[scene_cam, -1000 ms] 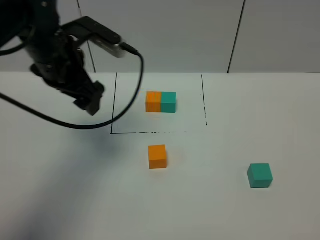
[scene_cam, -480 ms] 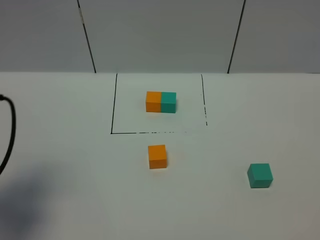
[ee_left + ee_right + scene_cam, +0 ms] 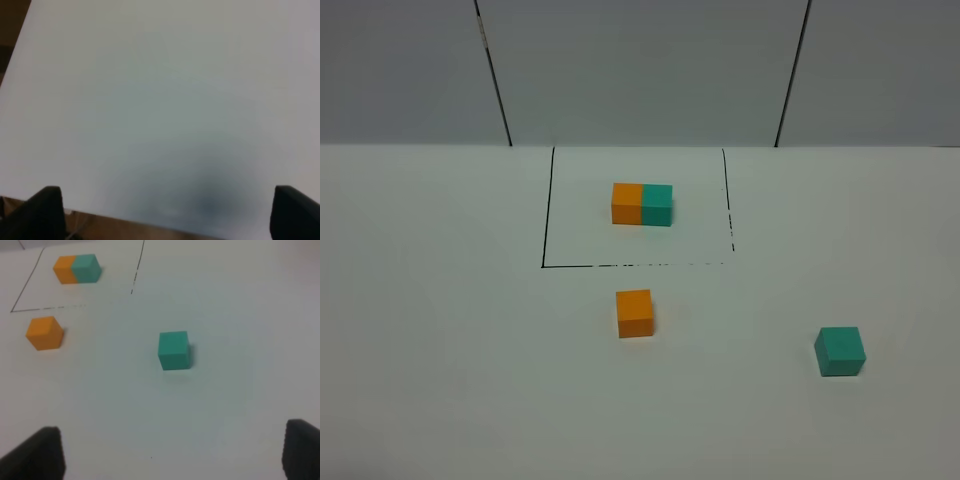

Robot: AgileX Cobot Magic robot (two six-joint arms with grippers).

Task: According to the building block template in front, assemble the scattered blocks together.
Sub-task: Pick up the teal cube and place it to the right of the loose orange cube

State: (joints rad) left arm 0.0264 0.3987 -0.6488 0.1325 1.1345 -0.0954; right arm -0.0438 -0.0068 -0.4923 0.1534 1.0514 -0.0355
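With left gripper (image 3: 168,212) and right gripper (image 3: 173,452) both spread wide, centre the right squarely over the loose teal cube (image 3: 174,350), well apart from the orange cube (image 3: 634,313) near the framed template (image 3: 642,204), pinching flat faces.

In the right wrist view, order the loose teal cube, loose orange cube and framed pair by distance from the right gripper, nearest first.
1. Teal cube, just ahead of the open right gripper.
2. Orange cube, farther, outside the drawn square.
3. Framed pair, farthest, inside the square.
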